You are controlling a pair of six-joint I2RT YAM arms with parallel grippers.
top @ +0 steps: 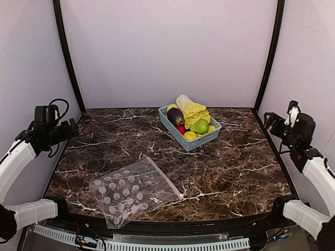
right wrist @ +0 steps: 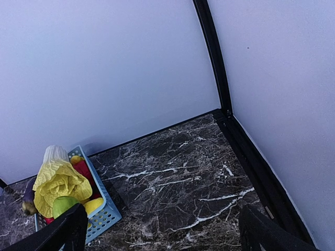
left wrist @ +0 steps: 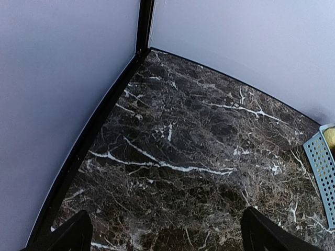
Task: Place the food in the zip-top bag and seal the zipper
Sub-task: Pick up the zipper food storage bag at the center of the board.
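Gaping wide and gripping nothing on both sides: left gripper [top: 73,128] at the left edge of the table [top: 235,167], right gripper [top: 270,121] at the right edge. Left of the right gripper, food [top: 191,121] heaped in the light blue basket [top: 203,141]. Right of the left gripper, nearer the bases, zip-top bag [top: 131,192] lying flat, zipper [top: 166,178] along its right side.

1. The left gripper [left wrist: 167,238] hangs over the dark marble table [left wrist: 183,136], its two black fingers [left wrist: 70,235] spread wide at the bottom corners, bare marble between them
2. A black post [left wrist: 144,23] marks the corner where two pale walls [left wrist: 57,78] meet
3. At the right edge, a corner of the light blue basket [left wrist: 322,172] shows, with a yellow food piece [left wrist: 331,137] at its rim
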